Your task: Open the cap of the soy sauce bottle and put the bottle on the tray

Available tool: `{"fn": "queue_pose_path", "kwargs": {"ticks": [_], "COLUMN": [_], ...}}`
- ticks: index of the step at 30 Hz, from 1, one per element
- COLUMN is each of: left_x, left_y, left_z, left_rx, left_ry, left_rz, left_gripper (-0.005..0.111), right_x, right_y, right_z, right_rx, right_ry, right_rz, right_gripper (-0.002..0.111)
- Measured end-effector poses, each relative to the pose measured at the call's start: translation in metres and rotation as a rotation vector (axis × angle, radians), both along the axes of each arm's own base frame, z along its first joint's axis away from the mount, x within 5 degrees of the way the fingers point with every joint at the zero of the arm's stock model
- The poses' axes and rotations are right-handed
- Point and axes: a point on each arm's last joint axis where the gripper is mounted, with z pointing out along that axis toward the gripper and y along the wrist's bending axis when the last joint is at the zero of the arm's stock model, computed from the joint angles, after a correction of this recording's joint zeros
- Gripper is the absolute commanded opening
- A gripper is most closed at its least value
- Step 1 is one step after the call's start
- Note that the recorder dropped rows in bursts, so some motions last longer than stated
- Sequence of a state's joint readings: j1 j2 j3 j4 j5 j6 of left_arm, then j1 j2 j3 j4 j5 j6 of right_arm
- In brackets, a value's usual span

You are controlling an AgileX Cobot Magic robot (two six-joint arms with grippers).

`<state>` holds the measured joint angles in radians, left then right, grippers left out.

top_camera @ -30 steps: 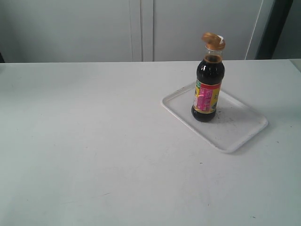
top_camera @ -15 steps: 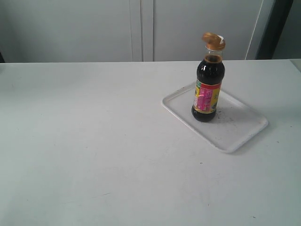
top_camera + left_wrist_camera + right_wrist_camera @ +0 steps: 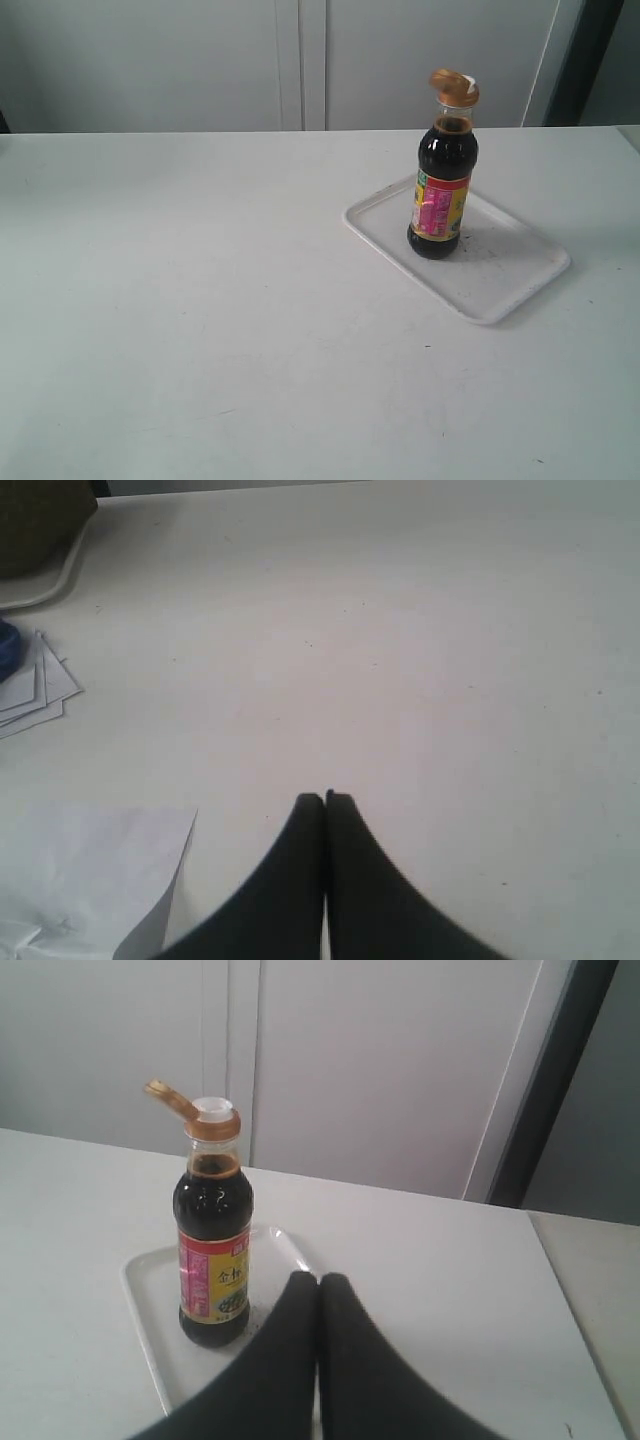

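We are finding the left claw (image 3: pixel 325 798) and right claw (image 3: pixel 319 1278) pressed closed, gripping nothing. Ahead of the right one, the soy sauce bottle (image 3: pixel 213 1250) is standing on the tray (image 3: pixel 160 1300), cap (image 3: pixel 212 1125) open.

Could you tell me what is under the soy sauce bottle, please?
The soy sauce bottle stands on the white tray; the tray surface directly beneath its base is hidden.

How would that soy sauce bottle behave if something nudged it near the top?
The bottle is tall and narrow, standing upright on the tray, so it would probably tip rather than slide. It looks nearly full, so likely heavy for its size. Its cap is flipped open, so tipping would probably spill.
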<state>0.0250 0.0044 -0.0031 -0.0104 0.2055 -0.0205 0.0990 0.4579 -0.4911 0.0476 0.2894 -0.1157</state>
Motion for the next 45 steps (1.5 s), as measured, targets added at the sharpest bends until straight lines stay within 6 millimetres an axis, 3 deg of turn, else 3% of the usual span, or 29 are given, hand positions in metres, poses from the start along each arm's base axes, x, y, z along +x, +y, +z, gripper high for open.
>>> {"fn": "queue_pose_path", "kwargs": {"ticks": [23, 45], "left_x": [0.0, 0.0], "left_y": [0.0, 0.0], "left_z": [0.0, 0.0], "left_rx": [0.0, 0.0], "left_ry": [0.0, 0.0], "left_rz": [0.0, 0.0], "left_gripper": [0.0, 0.0], "right_x": [-0.039, -0.045], "right_y": [-0.005, -0.005], "right_z": [-0.068, -0.131], "right_rx": [0.08, 0.095], "right_ry": [-0.033, 0.045], "right_rz": [-0.02, -0.029], "right_gripper": [0.0, 0.0]}}
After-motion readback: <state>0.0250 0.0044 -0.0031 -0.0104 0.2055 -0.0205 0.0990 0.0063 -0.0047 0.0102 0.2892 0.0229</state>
